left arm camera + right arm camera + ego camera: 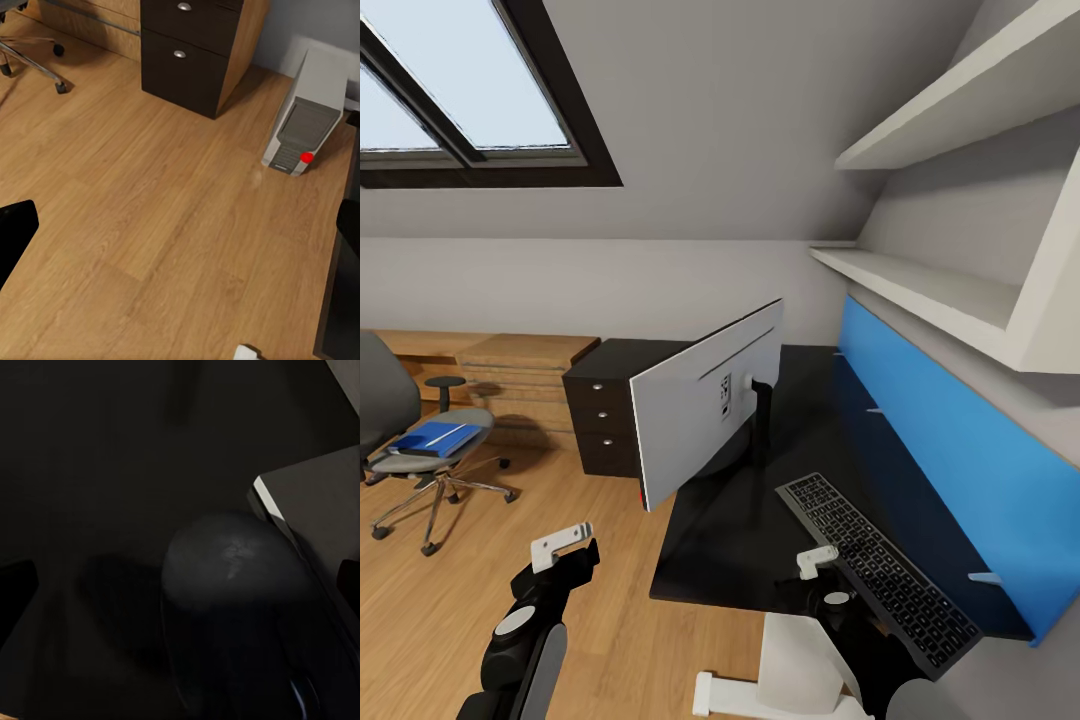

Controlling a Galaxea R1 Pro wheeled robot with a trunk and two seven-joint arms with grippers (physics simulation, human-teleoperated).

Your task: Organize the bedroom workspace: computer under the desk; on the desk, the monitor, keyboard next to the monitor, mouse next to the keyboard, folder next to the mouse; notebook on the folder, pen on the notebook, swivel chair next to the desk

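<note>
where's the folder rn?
Head view, far left: the blue folder lies on the seat of the swivel chair, out on the wooden floor, well left of the desk and monitor.

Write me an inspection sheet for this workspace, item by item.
Surface: black desk, much of its top bare.
Job's things: monitor on the desk, back facing the camera; keyboard on the desk near it; dark mouse on the desk by the keyboard's edge; blue folder on the swivel chair, which stands apart from the desk; computer on the wood floor beside the drawer unit.
Clutter: nothing seen.
Grippers: left gripper over the floor, right gripper over the desk; jaw state of both unclear.
Cables: nothing seen.
Surroundings: skylight, wall shelves, blue back panel.
</note>
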